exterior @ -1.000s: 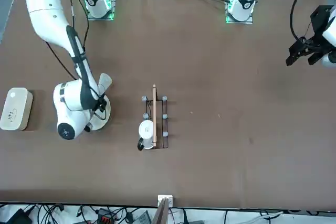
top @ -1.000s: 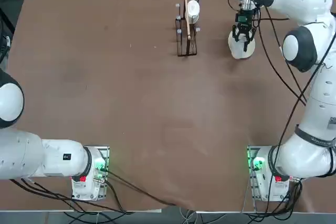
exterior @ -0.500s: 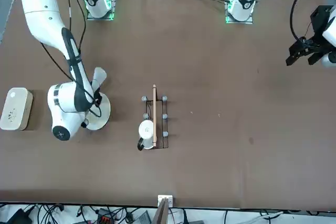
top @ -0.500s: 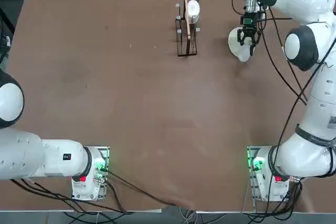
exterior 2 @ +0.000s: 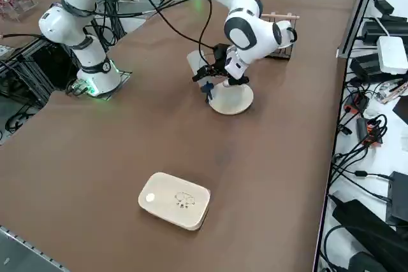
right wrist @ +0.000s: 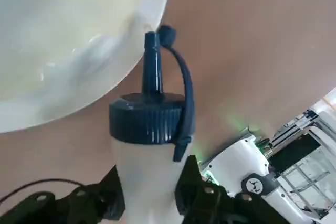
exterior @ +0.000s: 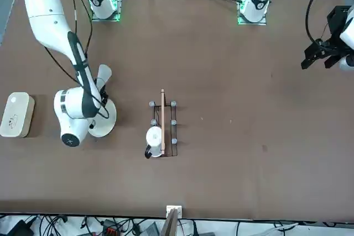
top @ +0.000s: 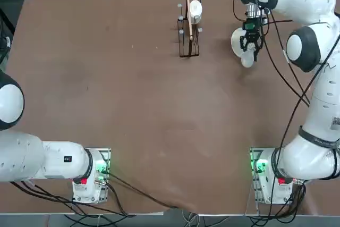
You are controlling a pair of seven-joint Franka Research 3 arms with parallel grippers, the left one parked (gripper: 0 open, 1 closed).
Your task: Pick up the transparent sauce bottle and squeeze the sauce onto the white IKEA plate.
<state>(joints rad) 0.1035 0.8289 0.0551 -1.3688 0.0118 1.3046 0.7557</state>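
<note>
The right arm's two-finger tool (right wrist: pixel 149 195) is clenched around the body of the small translucent whitish squeeze bottle with a dark blue screw cap and nozzle (right wrist: pixel 148 145), holding it above the brown worktop (top: pixel 133 104) at the far right of the overhead view. In the wrist view the bottle's nozzle points at the edge of the plain round cream-white plate (right wrist: pixel 63 40), its tip right at the rim, with the small cap hanging on its strap beside it. From the right side, the bottle (exterior 2: pixel 198 68) is tilted, nozzle downward, at the plate's (exterior 2: pixel 233 99) near-left edge. In the overhead view the tool (top: pixel 249 42) sits over the plate (top: pixel 237 41). A dark wire rack with a wooden stick and a small white cup (top: pixel 188 25) stands left of the plate, apart from it. A white rounded-rectangular box (exterior 2: pixel 174 200) lies well apart.
</note>
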